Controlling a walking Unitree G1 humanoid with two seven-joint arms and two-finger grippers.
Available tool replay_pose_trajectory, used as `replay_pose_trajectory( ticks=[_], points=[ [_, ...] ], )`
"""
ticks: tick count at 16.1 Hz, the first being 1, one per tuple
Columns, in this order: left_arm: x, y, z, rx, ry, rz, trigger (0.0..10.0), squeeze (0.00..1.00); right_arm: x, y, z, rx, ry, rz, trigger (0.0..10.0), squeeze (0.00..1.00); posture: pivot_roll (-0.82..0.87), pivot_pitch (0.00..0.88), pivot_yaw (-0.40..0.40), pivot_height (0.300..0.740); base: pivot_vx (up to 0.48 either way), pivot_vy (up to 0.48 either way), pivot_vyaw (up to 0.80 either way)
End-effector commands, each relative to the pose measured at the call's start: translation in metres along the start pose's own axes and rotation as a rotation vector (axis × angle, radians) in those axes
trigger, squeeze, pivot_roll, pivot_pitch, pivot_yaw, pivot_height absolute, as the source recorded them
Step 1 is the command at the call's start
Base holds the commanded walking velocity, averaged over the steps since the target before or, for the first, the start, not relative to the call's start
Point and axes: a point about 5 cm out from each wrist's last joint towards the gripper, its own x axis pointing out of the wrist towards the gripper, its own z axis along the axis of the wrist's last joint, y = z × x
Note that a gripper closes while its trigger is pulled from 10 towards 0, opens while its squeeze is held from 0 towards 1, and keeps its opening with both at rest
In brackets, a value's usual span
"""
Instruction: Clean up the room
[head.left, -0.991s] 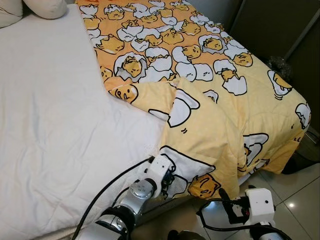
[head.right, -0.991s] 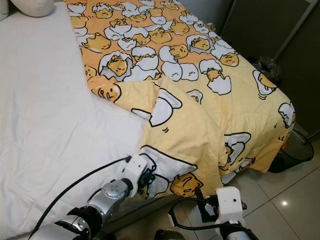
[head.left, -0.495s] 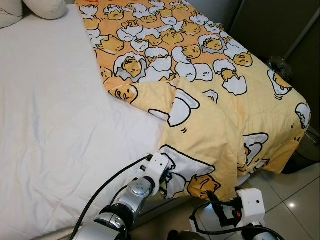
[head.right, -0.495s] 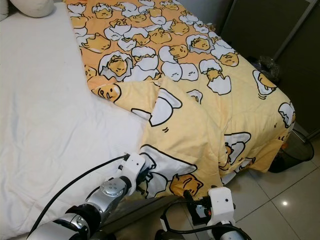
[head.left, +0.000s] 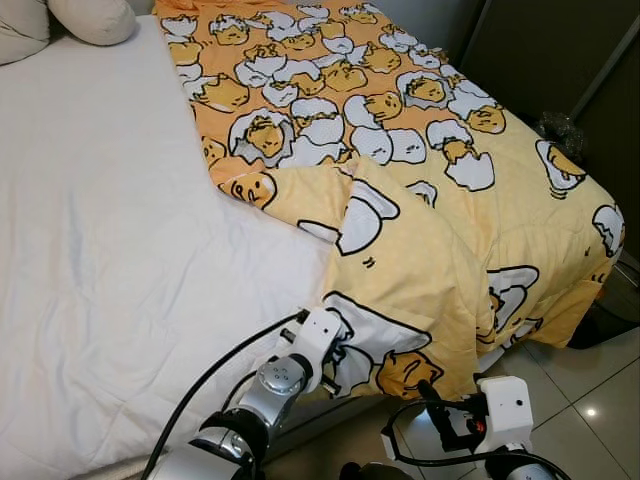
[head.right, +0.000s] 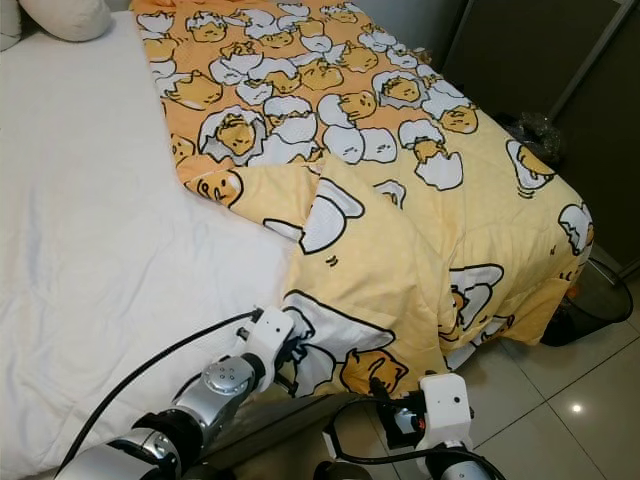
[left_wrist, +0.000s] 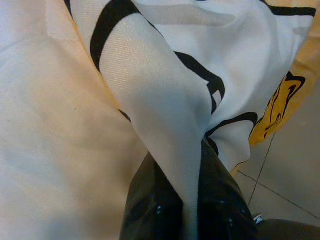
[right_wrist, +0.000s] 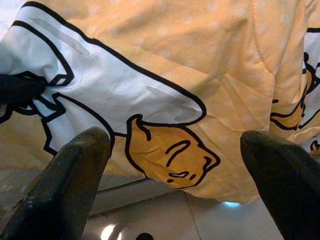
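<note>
Left gripper (left_wrist: 192, 200) clamped on quilt (head.left: 420, 200) corner, right gripper (right_wrist: 175, 165) wide open below hem; mid bed-making, next: right grabs hem.

Blanket (head.left: 420, 190) covers the bed's right half from 12 down to 4 o'clock, bare mattress (head.left: 110, 270) to its left – pillows (head.left: 90, 18) at 11. Left gripper (head.left: 335, 355) at the blanket's near corner, 6 o'clock; right gripper (head.left: 440, 415) just below the hanging edge, over floor tiles (head.left: 590, 400) at 5.

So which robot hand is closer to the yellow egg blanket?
The left. The left gripper is clamped on the blanket edge at the bed's foot; the right gripper hangs open just below the hem, not touching.
</note>
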Motion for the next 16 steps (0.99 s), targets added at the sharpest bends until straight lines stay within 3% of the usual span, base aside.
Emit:
replay_pose_trajectory(
  ticks=[1, 4, 10, 11, 14, 15, 16],
  points=[
    [0.0, -0.006, -0.002, -0.029, -0.016, -0.022, 10.0, 0.0, -0.001, -0.001, -0.004, 0.006, 0.013, -0.005, 10.0, 0.0, -0.11, 0.046, -0.048, 0.74, 0.0, 0.0, 0.0],
    [-0.003, -0.005, -0.004, -0.01, -0.063, -0.005, 10.0, 0.0, 0.005, -0.003, -0.002, -0.001, 0.007, -0.006, 10.0, 0.0, -0.09, 0.046, -0.053, 0.74, 0.0, 0.0, 0.0],
    [-0.004, -0.011, -0.009, -0.053, -0.06, -0.023, 10.0, 0.0, 0.006, -0.003, -0.004, -0.003, 0.014, 0.005, 10.0, 0.0, -0.08, 0.053, -0.06, 0.74, -0.466, 0.0, 0.0],
    [-0.004, -0.02, -0.011, -0.06, -0.058, -0.067, 10.0, 0.0, 0.006, -0.002, -0.005, -0.003, 0.021, 0.01, 10.0, 0.0, -0.09, 0.056, -0.06, 0.74, -0.476, 0.0, 0.0],
    [-0.005, -0.065, -0.017, -0.045, -0.037, -0.296, 10.0, 0.0, 0.004, -0.002, -0.008, -0.008, 0.034, 0.021, 10.0, 0.0, -0.09, 0.063, -0.064, 0.74, 0.0, 0.0, 0.0],
    [-0.006, -0.072, -0.018, -0.047, -0.035, -0.329, 10.0, 0.0, 0.004, -0.002, -0.008, -0.009, 0.035, 0.022, 10.0, 0.0, -0.09, 0.063, -0.064, 0.74, 0.0, 0.0, 0.0],
    [-0.006, -0.092, -0.017, -0.043, -0.029, -0.426, 10.0, 0.0, 0.004, -0.003, -0.008, -0.012, 0.038, 0.026, 10.0, 0.0, -0.1, 0.065, -0.065, 0.74, 0.0, 0.0, 0.0]
  ],
)
